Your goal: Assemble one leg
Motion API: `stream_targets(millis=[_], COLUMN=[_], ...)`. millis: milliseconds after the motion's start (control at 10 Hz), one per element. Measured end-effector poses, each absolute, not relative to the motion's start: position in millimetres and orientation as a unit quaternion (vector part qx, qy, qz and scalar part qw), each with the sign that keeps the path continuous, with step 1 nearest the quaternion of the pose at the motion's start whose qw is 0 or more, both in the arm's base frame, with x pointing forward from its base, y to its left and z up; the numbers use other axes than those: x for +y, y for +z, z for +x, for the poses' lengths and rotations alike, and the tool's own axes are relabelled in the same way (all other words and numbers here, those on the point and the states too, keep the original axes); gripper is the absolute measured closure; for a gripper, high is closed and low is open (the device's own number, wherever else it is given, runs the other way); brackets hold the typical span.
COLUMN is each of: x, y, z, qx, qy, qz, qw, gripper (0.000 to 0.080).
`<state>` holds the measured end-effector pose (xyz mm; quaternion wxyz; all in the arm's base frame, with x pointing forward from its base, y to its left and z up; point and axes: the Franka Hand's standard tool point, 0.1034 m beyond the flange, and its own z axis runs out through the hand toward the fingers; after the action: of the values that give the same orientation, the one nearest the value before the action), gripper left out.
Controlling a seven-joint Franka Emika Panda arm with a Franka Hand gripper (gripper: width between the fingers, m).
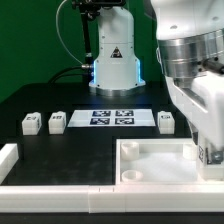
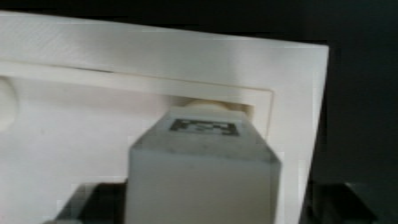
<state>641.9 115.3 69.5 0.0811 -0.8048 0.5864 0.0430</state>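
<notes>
Already we have one leg (image 2: 201,150) between our open jaws, its tip at the corner socket of the white tray-like tabletop (image 1: 150,160). Seating remains; three more legs (image 1: 31,123) lie behind the tabletop on the counter (image 1: 60,150).

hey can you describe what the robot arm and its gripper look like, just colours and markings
The arm has smooth glossy white rounded shells with a darker grey band between sections. A black cable loops behind its white base, which carries a small black triangular mark and glows bluish along its two sides. The gripper looks grey and boxy, carrying a black-and-white square tag.
</notes>
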Motion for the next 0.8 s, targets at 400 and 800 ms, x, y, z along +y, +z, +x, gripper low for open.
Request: stream_targets(millis=[400, 800], x=[115.4, 121.5], y=[67.3, 69.7], z=[643.9, 645.7], qx=[0.355, 0.009], qy=[0.004, 0.008], qz=[-0.930, -0.999], qw=[0.093, 0.041], gripper=[0.0151, 0.0151])
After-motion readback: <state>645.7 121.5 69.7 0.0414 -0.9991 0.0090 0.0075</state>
